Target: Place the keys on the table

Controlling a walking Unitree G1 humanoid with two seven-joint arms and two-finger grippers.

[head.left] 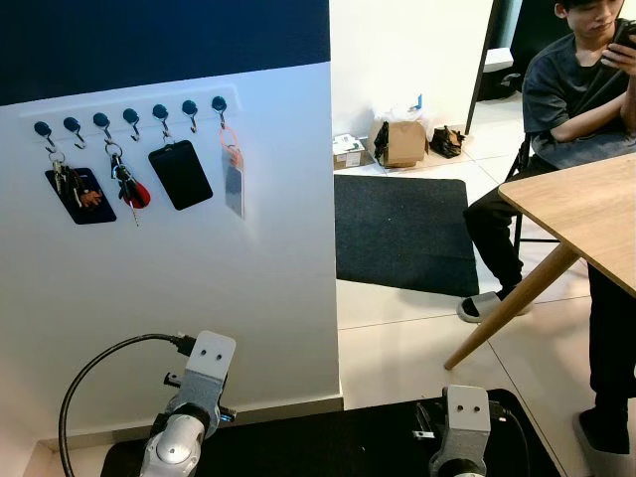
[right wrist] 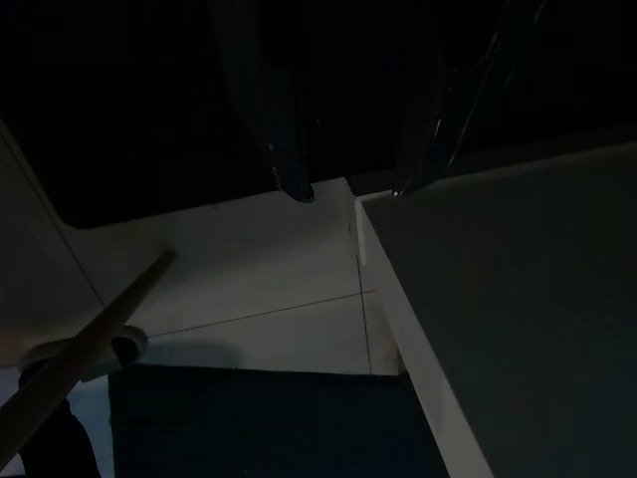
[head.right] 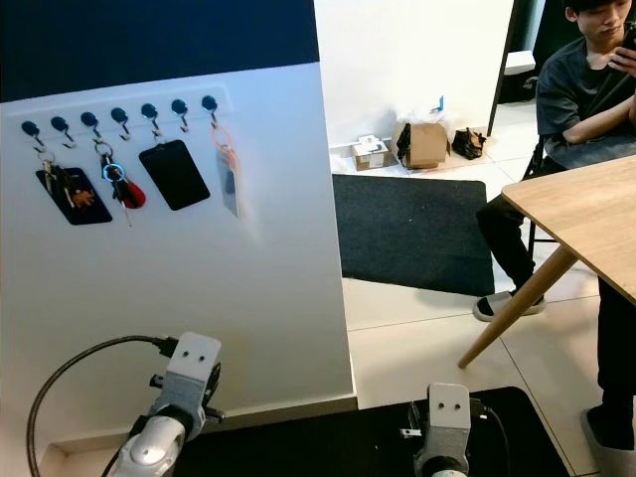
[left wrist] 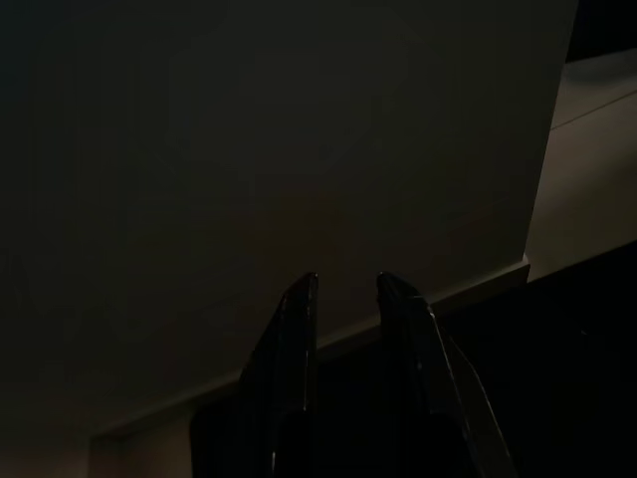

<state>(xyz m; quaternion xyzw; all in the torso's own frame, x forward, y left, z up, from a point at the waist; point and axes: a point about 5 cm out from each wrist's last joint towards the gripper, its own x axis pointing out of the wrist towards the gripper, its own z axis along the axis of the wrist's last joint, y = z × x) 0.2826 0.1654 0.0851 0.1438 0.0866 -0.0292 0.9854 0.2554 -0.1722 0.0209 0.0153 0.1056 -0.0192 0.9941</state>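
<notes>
Red-fobbed keys [head.left: 127,186] hang on wall hook; wooden table [head.left: 596,213] right; both arms' fingers apart, empty.

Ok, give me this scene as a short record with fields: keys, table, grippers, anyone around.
keys: red-tagged bunch hanging on the wall hook rail, not yet taken
table: wooden table to the robot's right, across the floor
left gripper: low by the wall, fingers slightly apart, empty
right gripper: low, open, empty
person: seated behind the table
</notes>
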